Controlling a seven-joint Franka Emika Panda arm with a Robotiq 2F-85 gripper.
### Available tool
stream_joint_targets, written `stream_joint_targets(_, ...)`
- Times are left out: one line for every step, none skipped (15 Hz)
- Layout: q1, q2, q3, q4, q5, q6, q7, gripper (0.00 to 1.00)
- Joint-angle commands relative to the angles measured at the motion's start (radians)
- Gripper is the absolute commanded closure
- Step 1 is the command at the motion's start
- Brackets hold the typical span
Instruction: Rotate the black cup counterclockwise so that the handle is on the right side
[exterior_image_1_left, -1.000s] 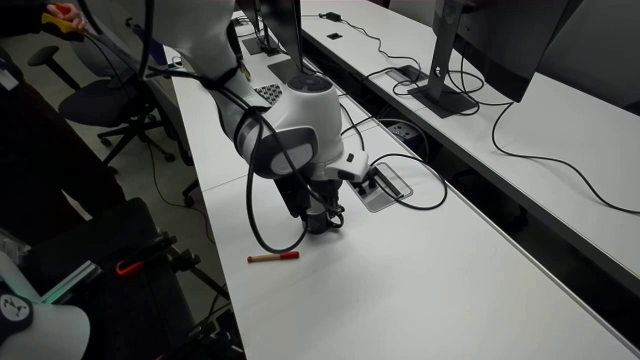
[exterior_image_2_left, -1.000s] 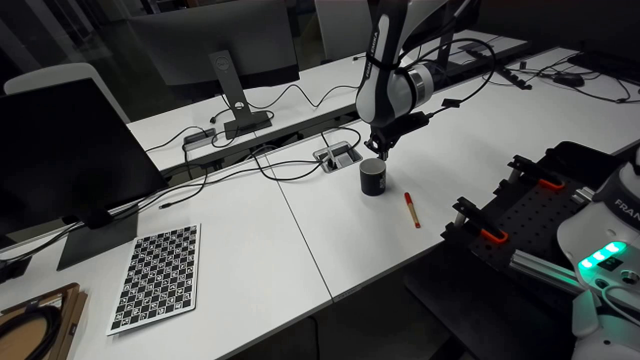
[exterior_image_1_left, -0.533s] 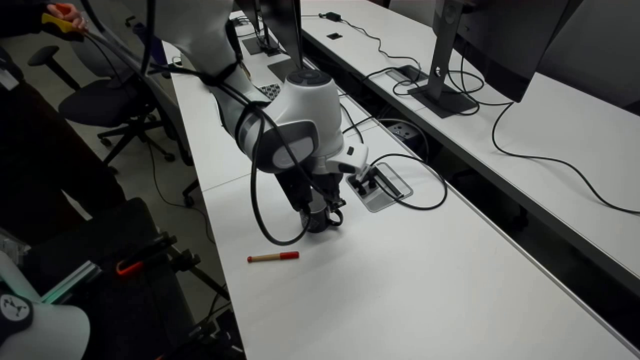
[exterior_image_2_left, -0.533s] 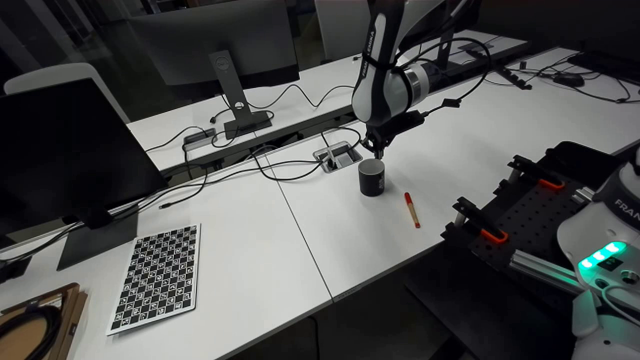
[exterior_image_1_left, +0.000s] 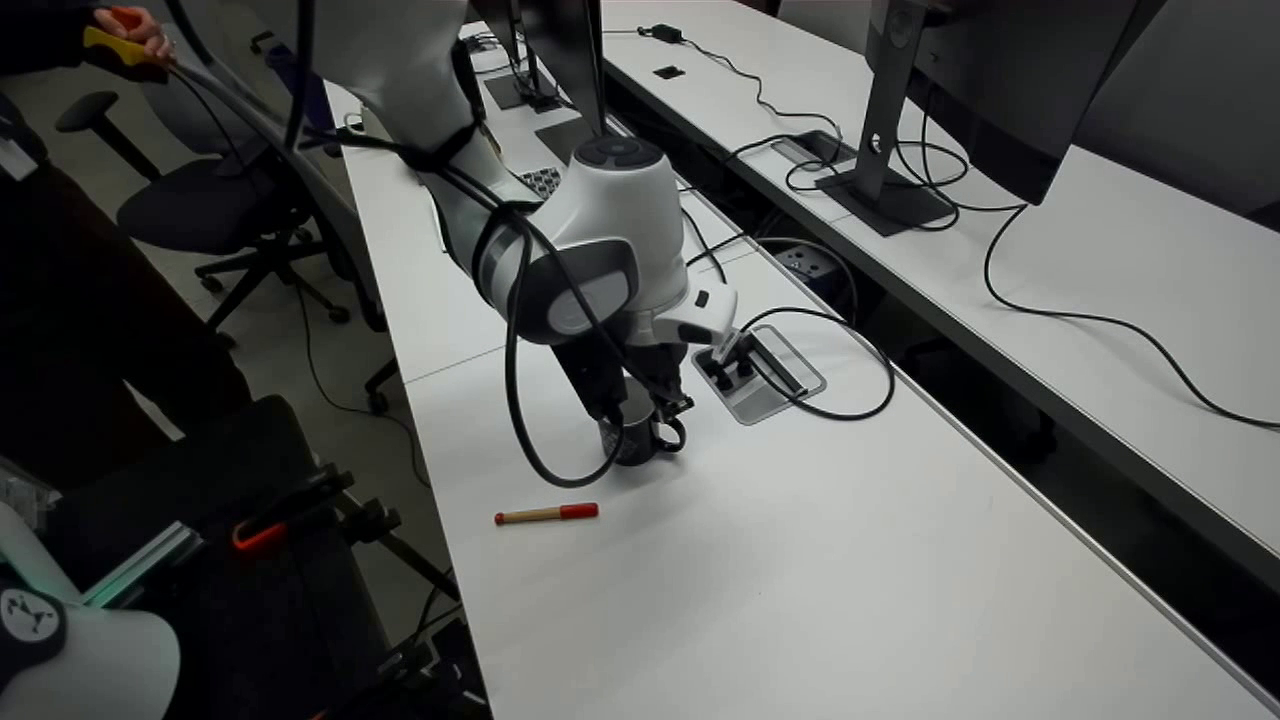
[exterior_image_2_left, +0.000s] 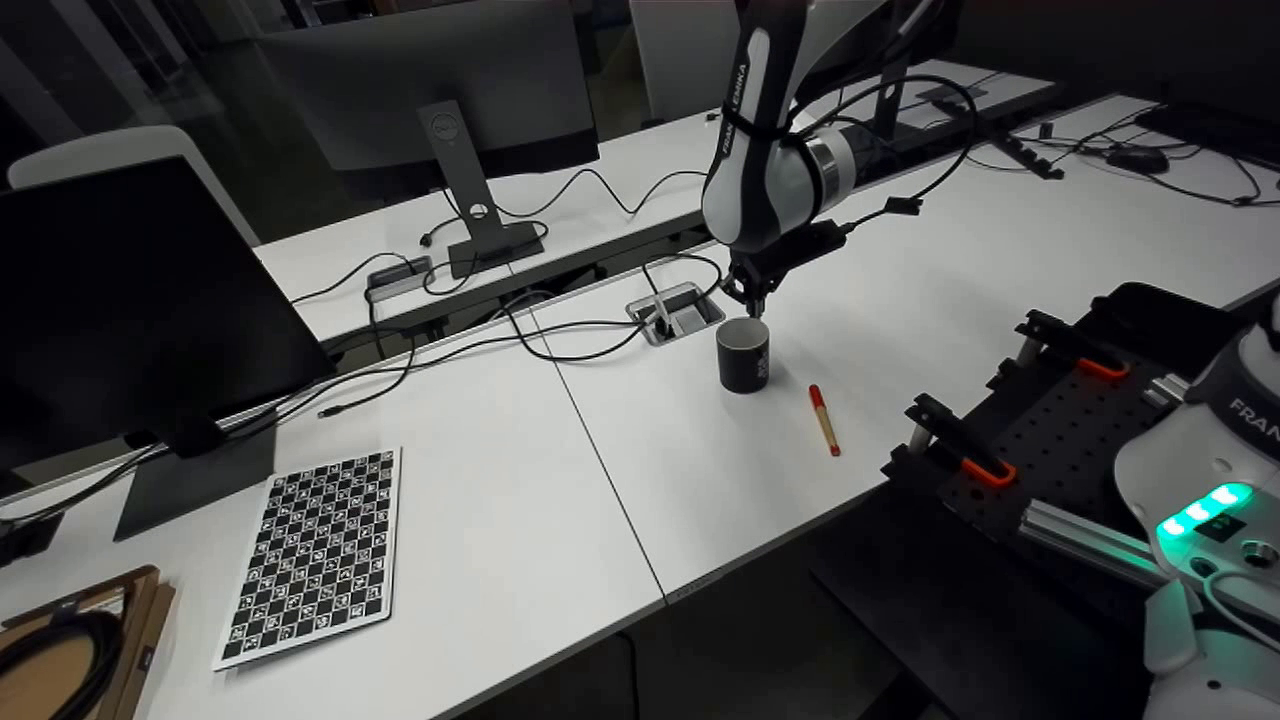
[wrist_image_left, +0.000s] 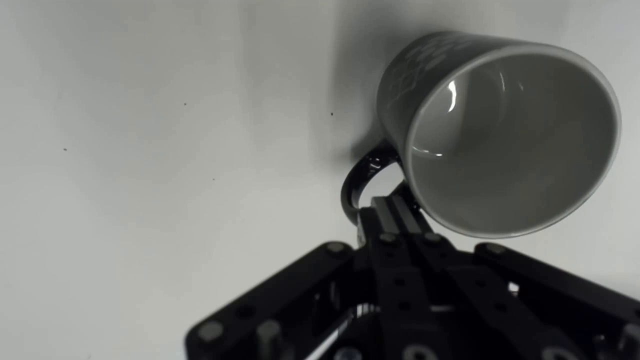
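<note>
The black cup (wrist_image_left: 430, 70) stands upright on the white table (exterior_image_1_left: 820, 570), its pale inside facing up in the wrist view. Its handle (wrist_image_left: 352, 187) curves out from the cup's lower left there. My gripper (wrist_image_left: 391, 202) has its fingers together, with nothing between them. The tips overlap the handle's near part in that view, beside the cup's rim; whether they touch it or reach into the loop I cannot tell. An exterior view has the cup (exterior_image_1_left: 630, 448) partly behind the arm's cable, with the handle (exterior_image_1_left: 675, 436) on its right. Elsewhere the gripper (exterior_image_2_left: 757, 308) appears just behind the cup (exterior_image_2_left: 743, 362), whose handle is hidden.
A red and wooden pen (exterior_image_1_left: 547, 513) lies near the cup. Behind the cup is a socket box (exterior_image_2_left: 676, 313) with cables. A loose cable (exterior_image_1_left: 512, 400) hangs in a loop from the arm. A checkered board (exterior_image_2_left: 315, 550) lies farther along the table.
The gripper has shifted slightly, mostly in the earlier half second. The cup has moved and turned a little with it, and its handle shows more clearly. The pen has not moved.
</note>
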Motion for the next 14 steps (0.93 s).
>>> stream_joint_targets(-0.004, 0.007, -0.019, 0.005, -0.009, 0.003, 0.028, 1.0)
stream_joint_targets(-0.007, 0.008, -0.022, 0.005, -0.007, 0.004, 0.031, 1.0)
stream_joint_targets(-0.009, 0.009, -0.024, 0.005, -0.006, 0.003, 0.034, 1.0)
stream_joint_targets(-0.01, 0.011, -0.026, 0.006, -0.007, 0.0, 0.036, 1.0)
stream_joint_targets(-0.011, 0.014, -0.027, 0.007, -0.008, -0.004, 0.037, 1.0)
stream_joint_targets(-0.012, 0.018, -0.025, 0.008, -0.008, -0.005, 0.036, 1.0)
stream_joint_targets(-0.013, 0.022, -0.022, 0.009, -0.008, -0.007, 0.036, 1.0)
stream_joint_targets(-0.013, 0.028, -0.02, 0.012, -0.007, -0.009, 0.036, 1.0)
stream_joint_targets(-0.015, 0.032, -0.017, 0.014, -0.006, -0.01, 0.036, 1.0)
stream_joint_targets(-0.016, 0.038, -0.015, 0.017, -0.005, -0.012, 0.036, 1.0)
stream_joint_targets(-0.016, 0.042, -0.013, 0.018, -0.005, -0.012, 0.036, 1.0)
stream_joint_targets(-0.017, 0.047, -0.011, 0.021, -0.004, -0.013, 0.036, 1.0)
stream_joint_targets(-0.017, 0.051, -0.01, 0.023, -0.004, -0.014, 0.037, 1.0)
stream_joint_targets(-0.017, 0.054, -0.009, 0.025, -0.004, -0.015, 0.037, 1.0)
